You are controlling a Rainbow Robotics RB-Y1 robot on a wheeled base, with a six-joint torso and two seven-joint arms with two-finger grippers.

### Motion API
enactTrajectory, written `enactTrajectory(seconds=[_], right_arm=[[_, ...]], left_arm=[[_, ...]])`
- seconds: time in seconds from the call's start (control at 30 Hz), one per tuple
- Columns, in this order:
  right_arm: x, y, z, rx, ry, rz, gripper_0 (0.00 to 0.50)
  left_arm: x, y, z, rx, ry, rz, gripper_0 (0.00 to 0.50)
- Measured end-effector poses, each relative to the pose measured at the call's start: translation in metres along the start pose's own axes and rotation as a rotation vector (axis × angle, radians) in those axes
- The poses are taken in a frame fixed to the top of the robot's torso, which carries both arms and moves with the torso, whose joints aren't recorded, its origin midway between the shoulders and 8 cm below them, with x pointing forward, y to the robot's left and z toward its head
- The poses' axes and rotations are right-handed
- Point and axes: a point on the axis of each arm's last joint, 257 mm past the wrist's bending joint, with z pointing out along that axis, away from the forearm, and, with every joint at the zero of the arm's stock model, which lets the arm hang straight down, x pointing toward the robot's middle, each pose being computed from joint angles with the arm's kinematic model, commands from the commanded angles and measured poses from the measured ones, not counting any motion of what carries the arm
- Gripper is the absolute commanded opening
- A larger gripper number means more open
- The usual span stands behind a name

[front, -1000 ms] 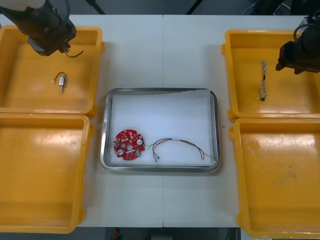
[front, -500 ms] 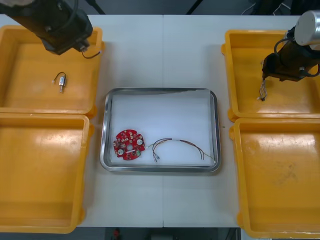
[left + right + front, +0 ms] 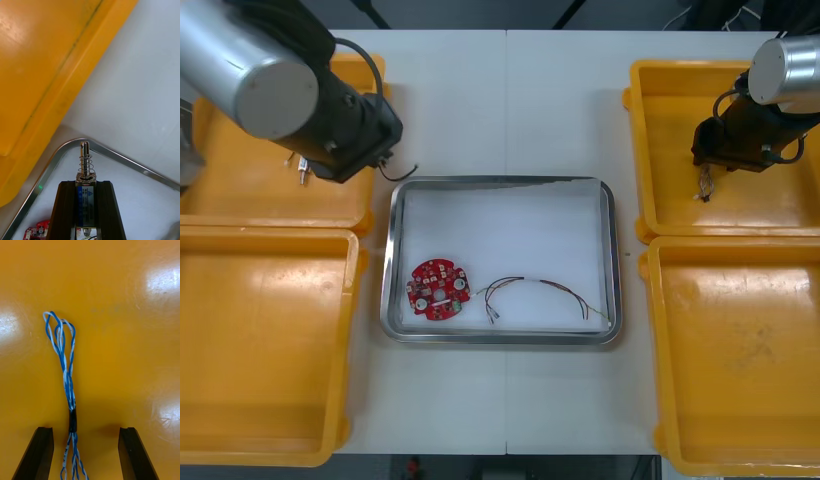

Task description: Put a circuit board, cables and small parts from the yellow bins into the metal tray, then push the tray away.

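Note:
My left gripper (image 3: 380, 160) hangs over the far-left corner of the metal tray (image 3: 500, 183), by the far left yellow bin (image 3: 240, 195). Its fingers (image 3: 63, 210) are shut on a small metal part (image 3: 85, 168) with a spring and pin. Below it lies the tray's rim (image 3: 112, 153). My right gripper (image 3: 707, 165) is down in the far right yellow bin (image 3: 740, 215). It stands open, its fingers (image 3: 37, 453) on either side of the twisted blue and white cable (image 3: 65, 363). A red circuit board (image 3: 438, 288) and a thin cable (image 3: 545, 292) lie in the tray.
Another small metal part (image 3: 302, 168) lies in the far left bin, half hidden by my left arm. The near left bin (image 3: 260, 350) and near right bin (image 3: 740, 360) hold nothing. Bare table lies beyond and in front of the tray.
My left arm has swung from over the far left bin to the tray's far-left corner, carrying the small metal part. My right gripper has moved in over the blue and white cable.

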Motion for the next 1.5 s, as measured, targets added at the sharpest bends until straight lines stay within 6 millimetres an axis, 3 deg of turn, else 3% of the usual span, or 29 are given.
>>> enactTrajectory(seconds=[0.33, 0.37, 0.4, 0.43, 0.47, 0.5, 0.53, 0.77, 0.97, 1.1, 1.23, 1.27, 1.3, 1.33, 1.4, 1.47, 1.5], right_arm=[[0.0, 0.006, 0.003, -0.01, -0.007, -0.004, 0.5], [0.0, 0.006, 0.003, -0.01, -0.007, -0.004, 0.435], [0.0, 0.006, 0.003, -0.01, -0.007, -0.004, 0.336], [0.0, 0.006, 0.003, -0.011, -0.008, -0.004, 0.186], [0.0, 0.007, 0.003, -0.011, -0.009, -0.005, 0.068], [0.0, 0.007, 0.003, -0.012, -0.009, -0.007, 0.017], [0.0, 0.007, 0.003, -0.012, -0.009, -0.01, 0.0], [0.0, 0.007, 0.004, -0.012, -0.01, -0.015, 0.0], [-0.003, 0.011, -0.002, -0.016, -0.013, -0.069, 0.0], [-0.007, 0.015, -0.019, -0.009, -0.012, -0.199, 0.0], [-0.014, 0.01, -0.044, 0.011, -0.007, -0.35, 0.0], [-0.013, 0.008, -0.05, 0.016, 0.002, -0.372, 0.0], [-0.013, 0.006, -0.057, 0.018, 0.011, -0.39, 0.0], [-0.012, 0.005, -0.064, 0.017, 0.019, -0.403, 0.0], [-0.014, 0.005, -0.077, 0.006, 0.023, -0.426, 0.0], [-0.011, 0.006, -0.092, -0.008, 0.042, -0.454, 0.0], [-0.011, 0.007, -0.099, -0.017, 0.044, -0.465, 0.0]], left_arm=[[0.061, -0.014, 0.041, -0.037, 0.003, 0.105, 0.0], [0.066, -0.015, 0.043, -0.038, 0.009, 0.113, 0.0], [0.071, -0.015, 0.045, -0.041, 0.015, 0.121, 0.0], [0.076, -0.015, 0.047, -0.044, 0.022, 0.129, 0.0], [0.08, -0.014, 0.049, -0.048, 0.027, 0.136, 0.0], [0.085, -0.012, 0.051, -0.053, 0.033, 0.142, 0.0], [0.089, -0.01, 0.054, -0.059, 0.036, 0.146, 0.0], [0.103, 0.008, 0.071, -0.109, 0.0, 0.182, 0.0], [0.11, 0.006, 0.076, -0.111, -0.014, 0.195, 0.002], [0.11, 0.003, 0.078, -0.112, -0.028, 0.193, 0.012], [0.105, 0.004, 0.085, -0.12, -0.06, 0.202, 0.051], [0.104, 0.005, 0.086, -0.123, -0.068, 0.208, 0.09], [0.104, 0.005, 0.088, -0.125, -0.073, 0.214, 0.09], [0.104, 0.006, 0.089, -0.129, -0.076, 0.219, 0.192], [0.106, 0.008, 0.09, -0.135, -0.077, 0.225, 0.283], [0.106, 0.008, 0.09, -0.136, -0.078, 0.226, 0.412], [0.106, 0.008, 0.09, -0.136, -0.079, 0.226, 0.443]])
